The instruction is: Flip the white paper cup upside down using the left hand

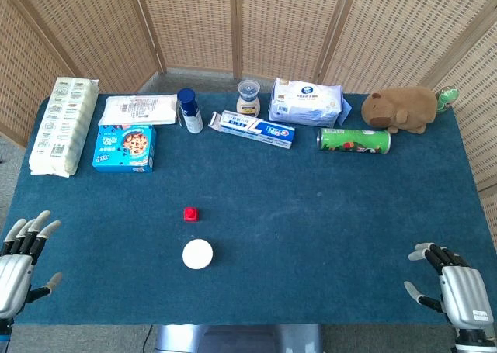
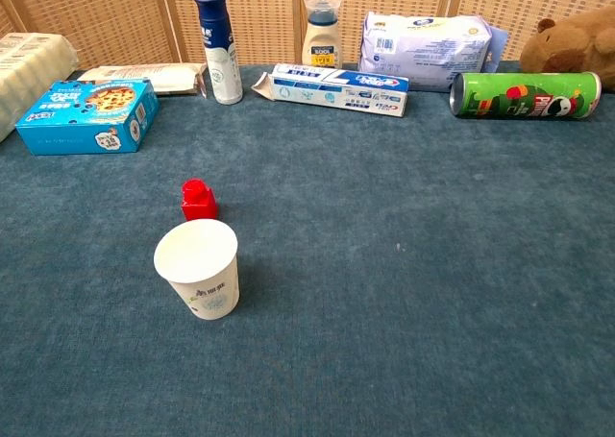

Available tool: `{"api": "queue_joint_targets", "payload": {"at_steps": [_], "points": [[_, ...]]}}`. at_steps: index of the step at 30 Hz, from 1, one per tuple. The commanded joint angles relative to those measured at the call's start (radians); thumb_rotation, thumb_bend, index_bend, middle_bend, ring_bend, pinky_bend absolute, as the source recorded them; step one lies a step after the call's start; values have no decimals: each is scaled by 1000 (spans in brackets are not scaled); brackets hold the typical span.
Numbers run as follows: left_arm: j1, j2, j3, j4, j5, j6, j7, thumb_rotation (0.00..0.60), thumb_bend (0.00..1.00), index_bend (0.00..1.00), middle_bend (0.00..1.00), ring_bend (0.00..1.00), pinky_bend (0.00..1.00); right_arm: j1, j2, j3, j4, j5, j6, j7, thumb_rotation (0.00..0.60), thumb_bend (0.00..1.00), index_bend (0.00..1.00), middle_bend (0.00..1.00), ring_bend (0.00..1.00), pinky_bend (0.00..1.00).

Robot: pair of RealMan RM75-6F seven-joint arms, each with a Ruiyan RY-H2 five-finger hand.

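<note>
White paper cup [image 2: 197,267] well apart from left fingers [image 1: 31,230].

Matt paper cup [image 2: 198,267], seemingly felt tablecloth [image 2: 432,264]

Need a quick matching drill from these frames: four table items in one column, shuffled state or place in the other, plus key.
Items:
1. white paper cup
2. red block
3. green can
4. left robot hand

States:
A. lying on its side at the back right
B. upright, mouth up
C. empty, fingers apart, at the table's near left edge
D. just behind the cup, apart from it

Pairs: 1-B, 2-D, 3-A, 4-C
</note>
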Motion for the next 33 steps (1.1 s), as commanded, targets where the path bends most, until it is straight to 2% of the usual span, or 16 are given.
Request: {"api": "queue_joint_targets", "payload": {"at_steps": [1,11,19,25,33], "points": [[-4,-3,0,-1,-3,-10,5,583,236,103,0,0,0,2,-1,1,0,2,-3,-2,600,252,412,332,313,366],[-63,17,-2,-34,26,-97,51,582,230,102,0,0,0,-12,12,-7,-13,-11,21,2,600,252,413,332,313,366],[-214,33,-50,-118,-3,-307,128,580,201,102,0,0,0,-30,18,-16,-11,-25,48,21,600,252,413,332,313,366],[-333,-21,-97,-162,-71,-464,250,578,188,102,0,0,0,-41,26,-17,-10,-29,67,32,600,252,413,332,313,366],[-459,-148,-139,-173,-195,-599,438,581,189,102,0,0,0,-69,44,-24,-3,-23,102,52,600,252,413,332,313,366]]}}
